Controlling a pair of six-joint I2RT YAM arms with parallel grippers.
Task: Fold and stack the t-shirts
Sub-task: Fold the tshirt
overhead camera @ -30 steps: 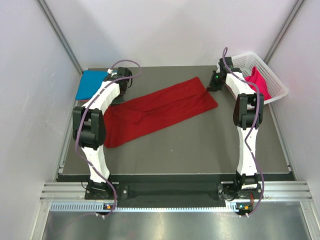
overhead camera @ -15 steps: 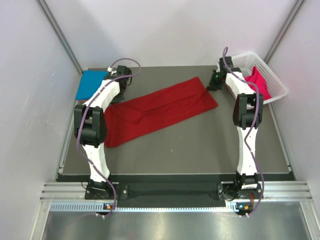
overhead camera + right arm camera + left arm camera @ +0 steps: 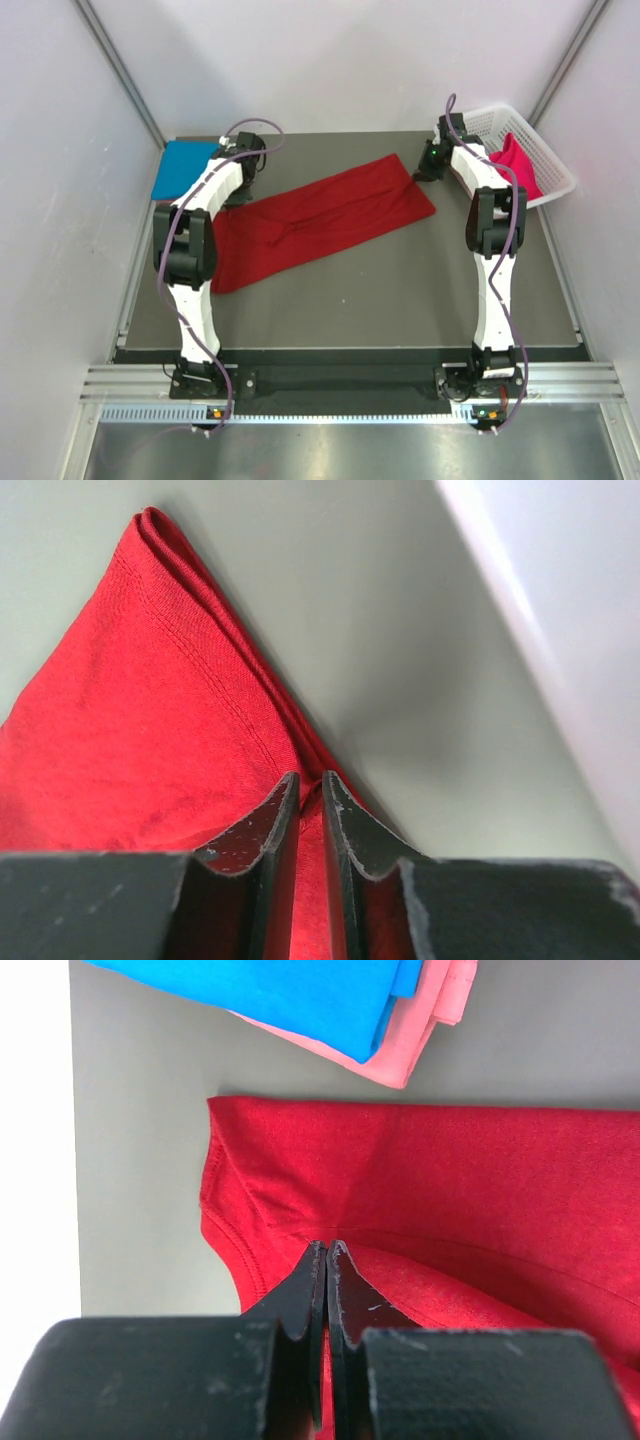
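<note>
Grey tabletop (image 3: 400, 290) spreads between pale walls, with both arms reaching to its far side.

At the left gripper (image 3: 327, 1250) the two black fingers are pressed together, and a thin ridge of the dark red t-shirt (image 3: 450, 1180) is pinched at their tips. This is near the shirt's left end, just inside a curved, stitched hem. Beyond that end, across a strip of bare grey, lies the folded blue t-shirt (image 3: 280, 990) on top of the salmon pink t-shirt (image 3: 420, 1020), whose edge sticks out from under it. Both sit at the table's far left corner.

The right gripper (image 3: 310, 780) has its fingers closed to a narrow slot, with red cloth clamped in it, at the middle of the shirt's right end. A doubled edge runs away from the fingers to a point.

Between the two grippers, the top view shows the dark red shirt lying flat as a long band, slanting from the far right towards the near left. Past the right arm, the white basket (image 3: 560, 185) sits at the table's far right edge, holding the hot pink t-shirt (image 3: 515, 165).
</note>
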